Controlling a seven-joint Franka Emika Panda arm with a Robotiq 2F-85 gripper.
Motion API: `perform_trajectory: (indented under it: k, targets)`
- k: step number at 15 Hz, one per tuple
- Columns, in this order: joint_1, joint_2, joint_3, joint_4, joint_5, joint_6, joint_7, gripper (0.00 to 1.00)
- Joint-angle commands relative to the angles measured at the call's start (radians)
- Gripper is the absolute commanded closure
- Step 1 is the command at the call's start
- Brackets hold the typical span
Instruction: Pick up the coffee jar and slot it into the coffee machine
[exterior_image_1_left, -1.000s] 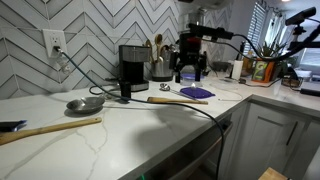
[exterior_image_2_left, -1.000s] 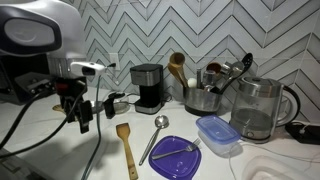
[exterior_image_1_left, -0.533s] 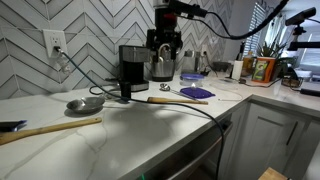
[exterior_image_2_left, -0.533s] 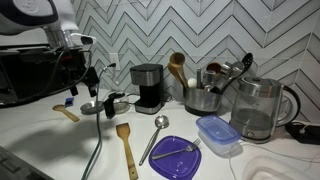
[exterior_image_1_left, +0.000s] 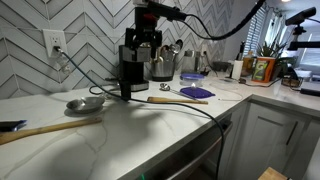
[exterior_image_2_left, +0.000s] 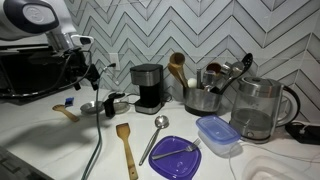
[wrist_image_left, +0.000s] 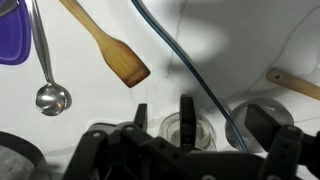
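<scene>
In an exterior view, a wall outlet (exterior_image_1_left: 53, 42) sits at far left, with a long wooden spatula (exterior_image_1_left: 55, 127) lying on the counter (exterior_image_1_left: 150, 135) below it. Next comes a metal strainer (exterior_image_1_left: 85, 103). After it is the jar (exterior_image_1_left: 125, 91), upright on the counter just in front of the machine (exterior_image_1_left: 133, 68) and outside its bay. The gripper (exterior_image_1_left: 141, 55) hangs above the jar, level with the machine's upper half, and touches neither. Its fingers are released, spread wide, and grasp nothing. A blue-green cable (exterior_image_1_left: 190, 108) runs across the counter. Right of the machine are a steel canister (exterior_image_1_left: 161, 68) of utensils, a spoon (exterior_image_1_left: 165, 87), a second spatula (exterior_image_1_left: 180, 100) and a purple plate (exterior_image_1_left: 197, 92). In an exterior view with the arm at left, the gripper (exterior_image_2_left: 88, 78) hangs over the jar. There the jar (exterior_image_2_left: 116, 103) stands between the strainer and the machine (exterior_image_2_left: 148, 88), just beside the machine. A kettle (exterior_image_2_left: 255, 108) stands at far right. The wrist view shows, in order, the plate (wrist_image_left: 8, 35), the spoon (wrist_image_left: 50, 98), a spatula (wrist_image_left: 112, 48) and the cable (wrist_image_left: 185, 70). The jar's round top (wrist_image_left: 170, 128) lies just past the fingers, partly hidden by them.
</scene>
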Motion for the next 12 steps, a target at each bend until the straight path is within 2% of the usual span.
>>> perform_trajectory:
  k: [1, 7, 12]
  targets:
    - [0.004, 0.002, -0.003, 0.002, -0.001, 0.0, 0.002, 0.0]
    - [-0.001, 0.018, -0.002, 0.014, 0.001, -0.009, 0.028, 0.0]
    - [0.005, 0.079, -0.002, 0.005, 0.014, 0.102, 0.025, 0.0]
